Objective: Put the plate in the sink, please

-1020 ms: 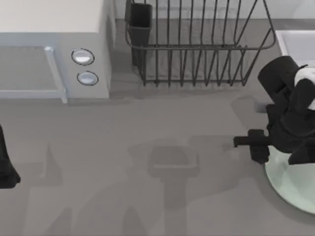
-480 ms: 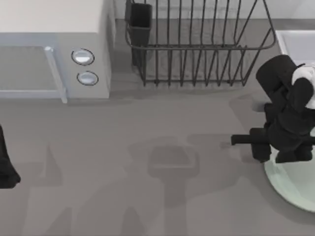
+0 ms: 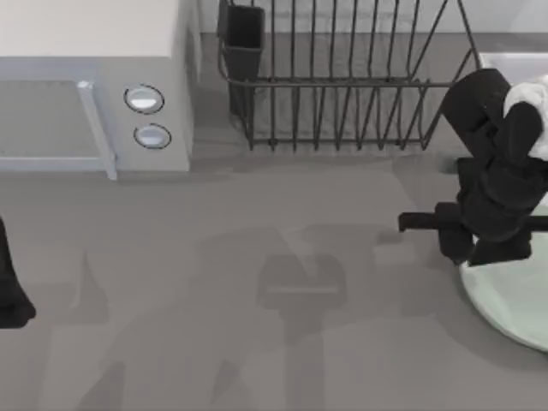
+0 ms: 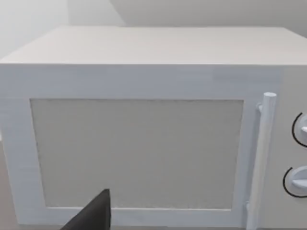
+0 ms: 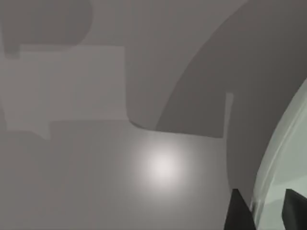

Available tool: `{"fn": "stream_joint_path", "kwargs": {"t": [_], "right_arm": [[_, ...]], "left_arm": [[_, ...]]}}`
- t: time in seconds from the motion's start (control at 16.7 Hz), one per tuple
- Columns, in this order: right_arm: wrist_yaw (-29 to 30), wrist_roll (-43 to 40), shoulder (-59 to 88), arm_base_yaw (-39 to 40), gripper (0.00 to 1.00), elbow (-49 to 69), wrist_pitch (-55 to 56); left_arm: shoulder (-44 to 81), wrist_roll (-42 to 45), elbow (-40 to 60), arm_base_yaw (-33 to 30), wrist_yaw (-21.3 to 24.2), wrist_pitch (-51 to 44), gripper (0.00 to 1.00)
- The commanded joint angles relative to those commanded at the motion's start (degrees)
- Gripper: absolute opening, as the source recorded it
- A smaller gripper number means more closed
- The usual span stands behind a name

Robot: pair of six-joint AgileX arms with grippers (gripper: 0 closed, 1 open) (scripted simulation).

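My right gripper (image 5: 261, 211) pinches the plate (image 3: 514, 295) by its rim, a finger (image 5: 237, 211) on either face, at the table's right edge so it can swing to the sink (image 3: 514, 73) just behind. My left gripper (image 3: 10, 295) idles at the left, facing the microwave (image 4: 144, 143); its fingers I cannot tell.

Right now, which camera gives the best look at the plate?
The top view: the plate shows as a broad pale mint arc at the table's right edge, partly under the right gripper, below the sink. The right wrist view catches just a slice of its rim between the fingertips. The left wrist view faces the microwave.
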Motion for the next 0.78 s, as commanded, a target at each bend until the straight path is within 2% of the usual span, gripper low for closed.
{"fn": "stream_joint_path", "kwargs": {"t": [0.54,0.78], "right_arm": [[-0.1,-0.3,-1.2,-0.3,0.0,37.6,-40.0],[-0.1,-0.7,-2.9,-0.7,0.0,47.8,-50.4]], "left_arm": [[0.0,0.0,0.0,0.0,0.0,0.0,1.0],[0.0,0.0,0.0,0.0,0.0,0.0,1.0]]}}
